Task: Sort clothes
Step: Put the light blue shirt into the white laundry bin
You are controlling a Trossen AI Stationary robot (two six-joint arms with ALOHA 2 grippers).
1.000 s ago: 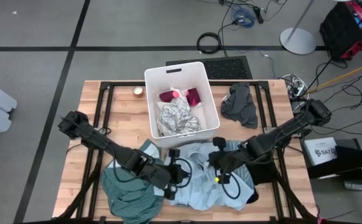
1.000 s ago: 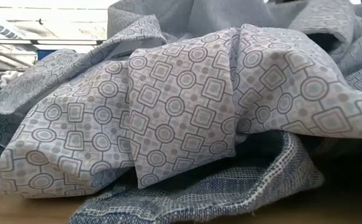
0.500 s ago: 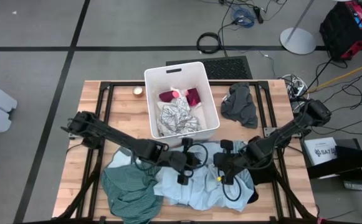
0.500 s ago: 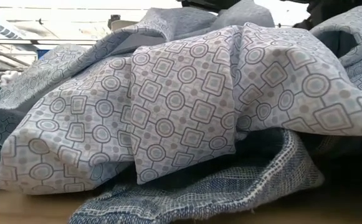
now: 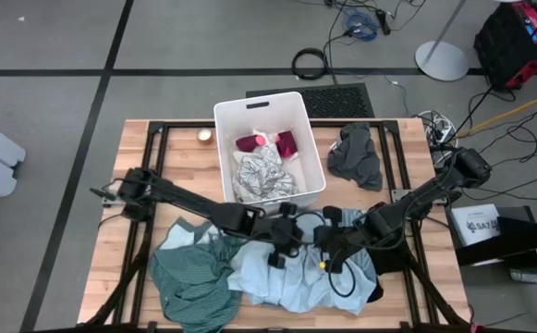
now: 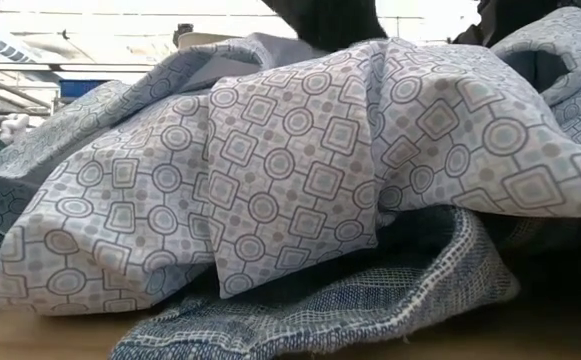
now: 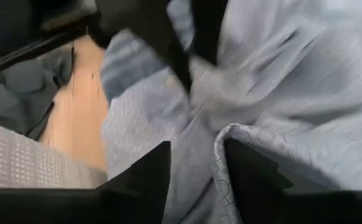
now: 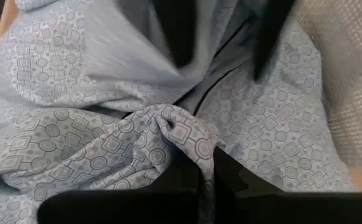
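A light blue patterned garment (image 5: 291, 277) lies crumpled on the table's near middle and fills the low view (image 6: 270, 170). It rests on a blue-grey woven piece (image 6: 370, 310). A teal green garment (image 5: 189, 282) lies to its left. My right gripper (image 5: 329, 242) is shut on a bunch of the light blue garment (image 8: 124, 143). My left gripper (image 5: 283, 245) is open close beside it, low over the same garment, with a fold (image 7: 230, 134) in front of its fingers (image 7: 144, 177). My right gripper pinches a gathered, several-layered bunch of the light blue garment (image 8: 177, 127) between its two fingers (image 8: 187, 180). It comes from above, slanting toward the table's left. The rest of the garment lies slack on the table. My left gripper: I cannot tell whether it touches the cloth.
A white bin (image 5: 270, 106) stands at the table's far middle with maroon (image 5: 266, 142) and white-grey patterned (image 5: 263, 176) pieces in it. A dark grey garment (image 5: 356, 157) lies at the far right. A black piece (image 5: 376, 293) shows under the light blue garment's near right edge.
My left gripper has gone toward the table's right and slightly toward the far edge, over the light blue garment, and now stands next to my right gripper. My right gripper has kept its hold and its place. In the low view the cloth's top has sunk a little.
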